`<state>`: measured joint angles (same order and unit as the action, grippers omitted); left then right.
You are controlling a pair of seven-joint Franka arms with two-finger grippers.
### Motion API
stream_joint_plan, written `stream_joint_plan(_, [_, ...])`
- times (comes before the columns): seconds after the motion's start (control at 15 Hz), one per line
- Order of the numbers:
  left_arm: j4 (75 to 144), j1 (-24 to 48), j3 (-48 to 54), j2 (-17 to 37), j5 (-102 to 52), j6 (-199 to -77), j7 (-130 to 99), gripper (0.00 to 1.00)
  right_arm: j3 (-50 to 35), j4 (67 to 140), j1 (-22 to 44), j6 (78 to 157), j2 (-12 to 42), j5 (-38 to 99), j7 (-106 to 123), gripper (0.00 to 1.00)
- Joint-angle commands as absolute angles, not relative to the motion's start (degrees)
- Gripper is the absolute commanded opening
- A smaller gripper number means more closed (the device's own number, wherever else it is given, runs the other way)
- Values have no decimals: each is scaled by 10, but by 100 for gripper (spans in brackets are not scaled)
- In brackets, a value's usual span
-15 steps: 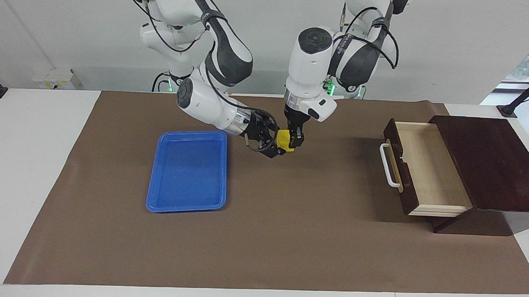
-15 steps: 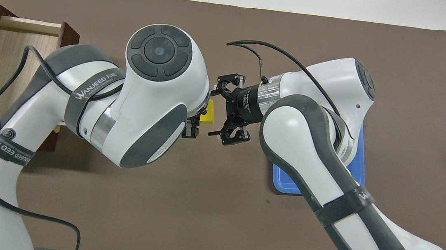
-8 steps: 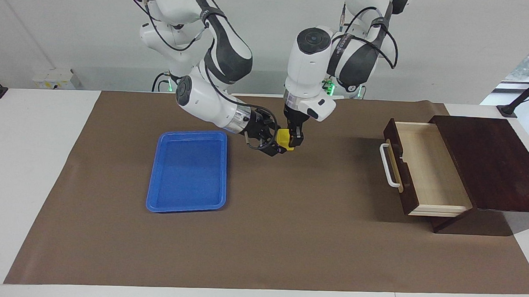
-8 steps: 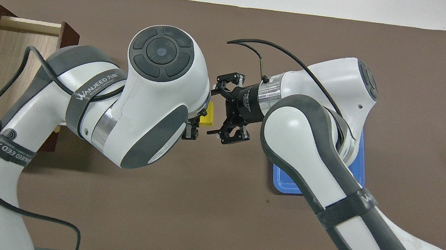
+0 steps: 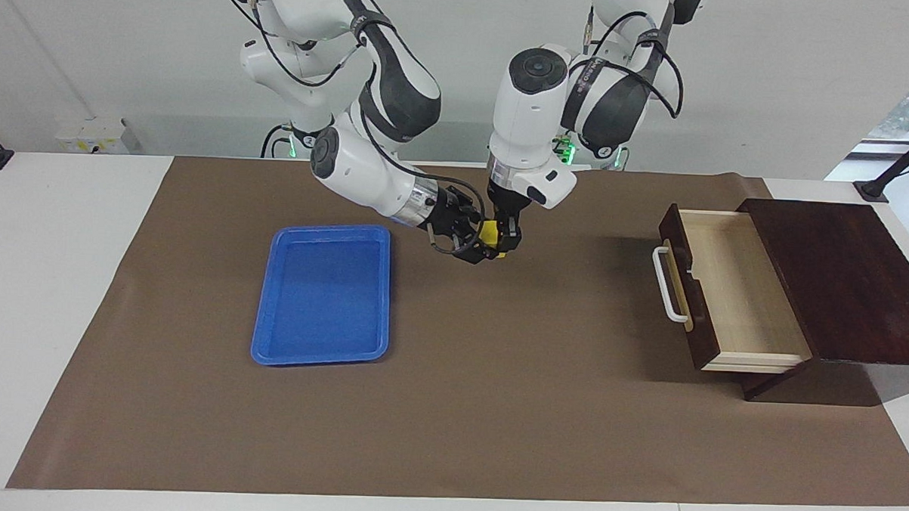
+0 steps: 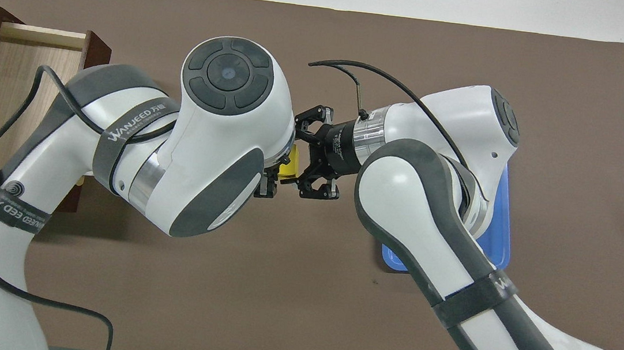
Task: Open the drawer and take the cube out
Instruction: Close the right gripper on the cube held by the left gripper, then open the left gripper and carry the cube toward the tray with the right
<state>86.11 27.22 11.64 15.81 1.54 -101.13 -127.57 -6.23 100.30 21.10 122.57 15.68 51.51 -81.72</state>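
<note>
Broadly, I read the drawer as pulled open at the left arm's end of the table, its pale interior bare. My left gripper hangs over the brown mat, closed on the cube from above. My right gripper comes in sideways, fingers spread around the cube's free faces. I judge the cube light, rigid and smooth; flat opposing faces offer the best hold.
</note>
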Motion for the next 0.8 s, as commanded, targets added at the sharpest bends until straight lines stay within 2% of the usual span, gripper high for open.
stream_joint_plan(0.0, [870, 279, 106, 147, 9, -1017, -1275, 0, -63, 1021, 213, 1227, 142, 529, -821, 33])
stream_joint_plan(0.13, [870, 279, 106, 148, 9, -1017, -1275, 0, -63, 1021, 213, 1227, 142, 529, -822, 0])
stream_joint_plan(0.73, [870, 279, 106, 148, 11, -1019, -1273, 0, -63, 1016, 207, 1228, 144, 528, -827, 0])
